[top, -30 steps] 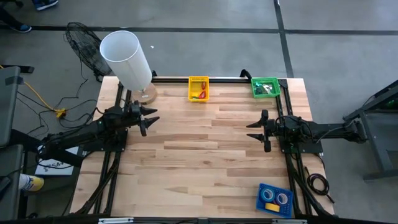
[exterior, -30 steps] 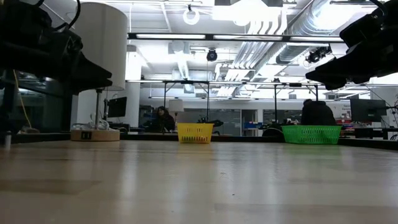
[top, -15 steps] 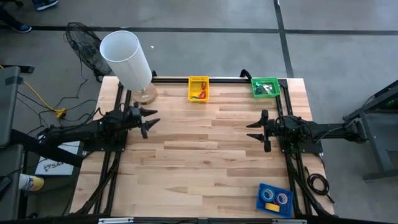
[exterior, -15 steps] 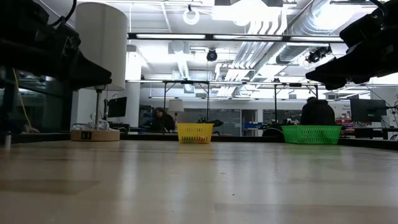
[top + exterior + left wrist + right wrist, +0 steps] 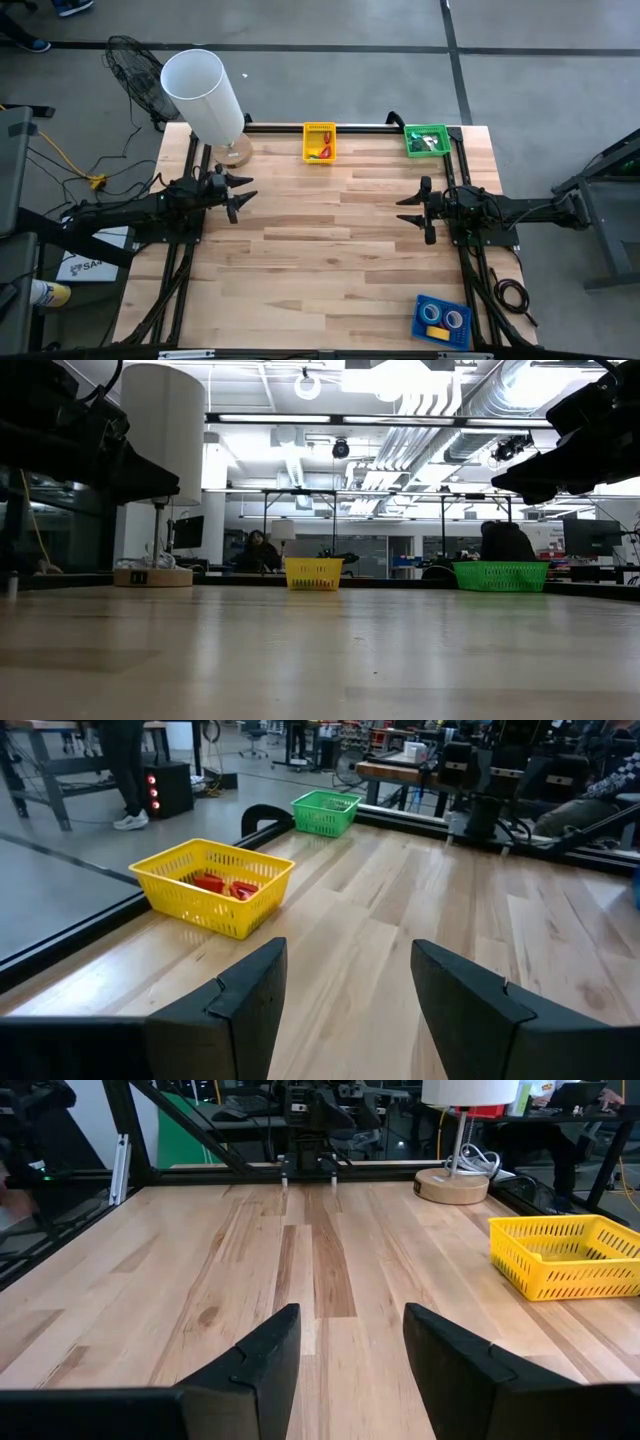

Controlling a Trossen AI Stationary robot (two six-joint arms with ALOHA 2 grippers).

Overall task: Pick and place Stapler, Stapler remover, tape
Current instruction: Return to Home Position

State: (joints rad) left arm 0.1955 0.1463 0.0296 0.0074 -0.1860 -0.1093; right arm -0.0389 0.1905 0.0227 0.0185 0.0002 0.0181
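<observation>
The left gripper (image 5: pixel 241 195) hangs above the table (image 5: pixel 330 250) with its fingers (image 5: pixel 245 995) part open and nothing between them. It is near the yellow bin (image 5: pixel 319 127), off to that bin's left-arm side and somewhat closer to the table's front. The right gripper (image 5: pixel 401 211) is likewise part open and holds nothing. It hangs on the yellow bin's other side, farther from it than the left gripper, and the two grippers face each other across the bare boards. The yellow bin stands at the table's back edge, and red staplers (image 5: pixel 209 882) lie inside it. A green bin (image 5: pixel 425 128) stands at the same back edge, to the yellow bin's right-arm side, with a gap between the two. Small pale pieces lie in it, too small to tell what they are. The tape (image 5: pixel 432 313) lies as ring-shaped rolls in a blue tray (image 5: pixel 418 330), well apart from the yellow bin, at the table's front corner on the right arm's side. A lamp (image 5: pixel 203 95) with a white shade stands near the yellow bin on its left-arm side.
</observation>
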